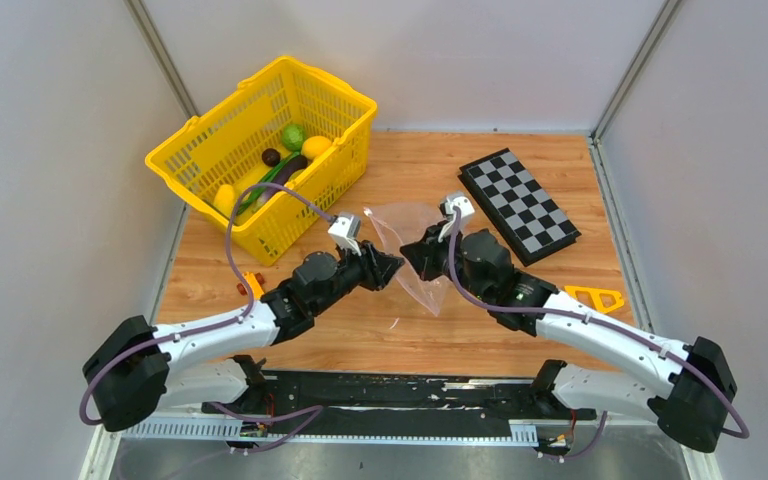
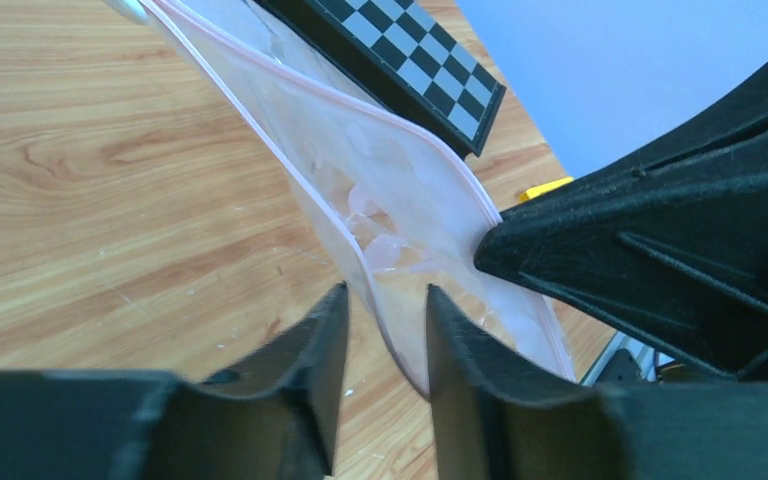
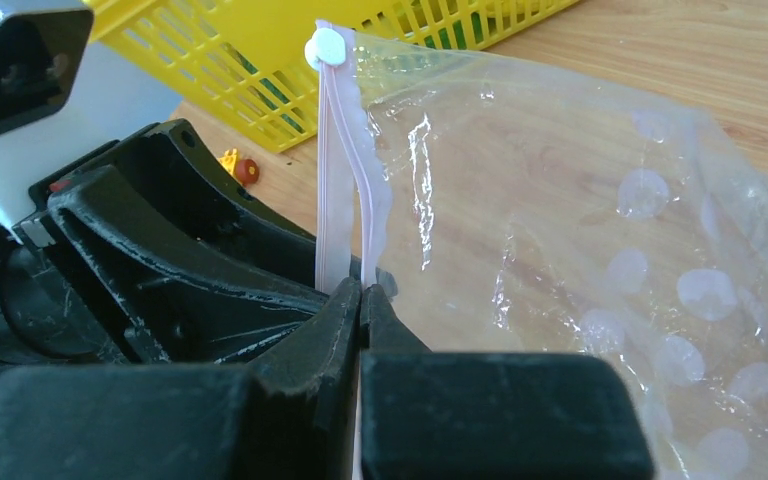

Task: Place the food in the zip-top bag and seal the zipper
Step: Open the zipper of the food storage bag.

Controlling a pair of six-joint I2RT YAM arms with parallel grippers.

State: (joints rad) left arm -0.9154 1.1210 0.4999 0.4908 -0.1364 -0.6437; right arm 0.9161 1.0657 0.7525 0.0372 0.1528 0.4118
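Right gripper (image 3: 361,300) clamps the crinkly clear zip-top bag's (image 3: 560,200) thin pink zipper (image 3: 332,200). Left gripper's (image 2: 388,295) 2 fingers stand apart astride it, hiding the bag's corner.

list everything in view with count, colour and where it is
basket: 1, yellow, back left
food: at least six pieces, green, yellow, purple, dark; all in the basket
bag: 1, clear with pale dots, mid-table between the hands, nothing seen inside
zipper: 1, pale pink with a white slider, along the bag's edge
board: 1, black and white checks, back right
car: 1, orange, left side, mostly hidden by the left arm
triangle: 1, orange-yellow, right side by the right arm
table: 1, wood
left hand: 1, black, fingers apart astride the bag's edge
right hand: 1, black, pinched shut on the bag's zipper edge
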